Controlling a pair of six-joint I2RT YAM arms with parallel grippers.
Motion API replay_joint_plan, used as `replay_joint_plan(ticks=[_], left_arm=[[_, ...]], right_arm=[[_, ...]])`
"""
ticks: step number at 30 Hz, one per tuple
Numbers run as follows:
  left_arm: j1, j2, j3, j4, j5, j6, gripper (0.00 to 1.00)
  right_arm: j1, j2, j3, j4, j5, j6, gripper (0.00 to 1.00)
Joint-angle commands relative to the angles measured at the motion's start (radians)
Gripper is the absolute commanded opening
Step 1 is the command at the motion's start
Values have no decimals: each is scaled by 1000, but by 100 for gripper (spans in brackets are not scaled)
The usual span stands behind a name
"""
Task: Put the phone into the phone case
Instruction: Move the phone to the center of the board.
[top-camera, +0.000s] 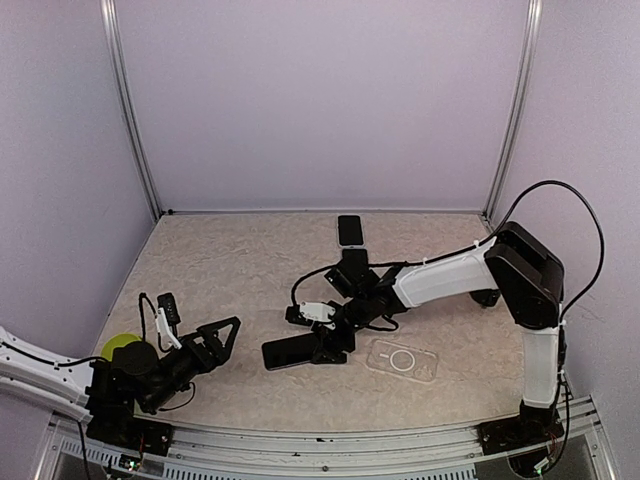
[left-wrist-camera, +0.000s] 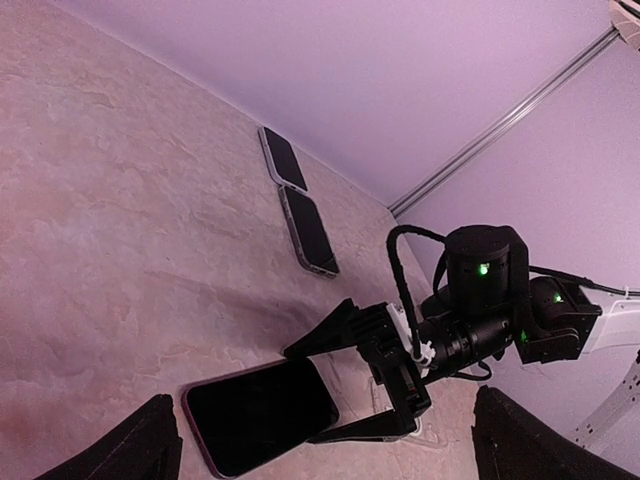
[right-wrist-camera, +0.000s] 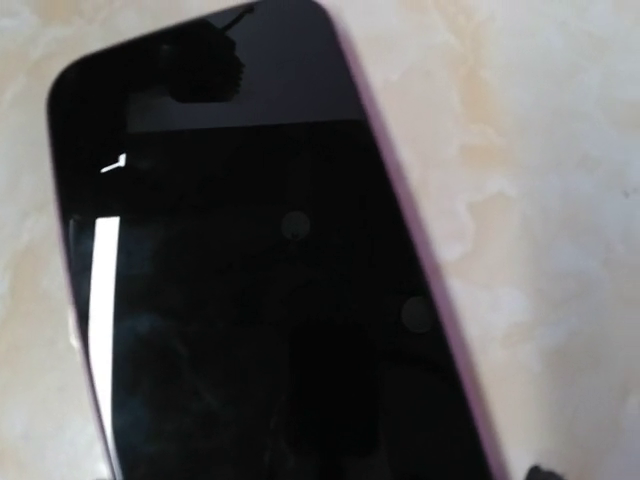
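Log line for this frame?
step: grasp phone | right gripper: astride phone end, grip unclear | phone: flat on table, beside case | case: empty | left gripper: open, off to side

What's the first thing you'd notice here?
The black right gripper in the middle of the table, its fingers either side of a dark phone lying flat. Close beside it, on the right arm's side, lies the clear phone case, empty. Two more phones lie toward the far edge.
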Motion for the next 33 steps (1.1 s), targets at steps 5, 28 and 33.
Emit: replay_joint_plan(ticks=[5,28,33], left_arm=[[-8,-6,16,16,-26,-11,99],[-6,18,36,-28,-36,-63,99],[-2,38,54,-62,-50,-92,99]], right_arm=[[-1,-34,-108,-7,-11,82,66],[173,-139,-323,282,513,523,50],[192,-154,-361,354,571,570,50]])
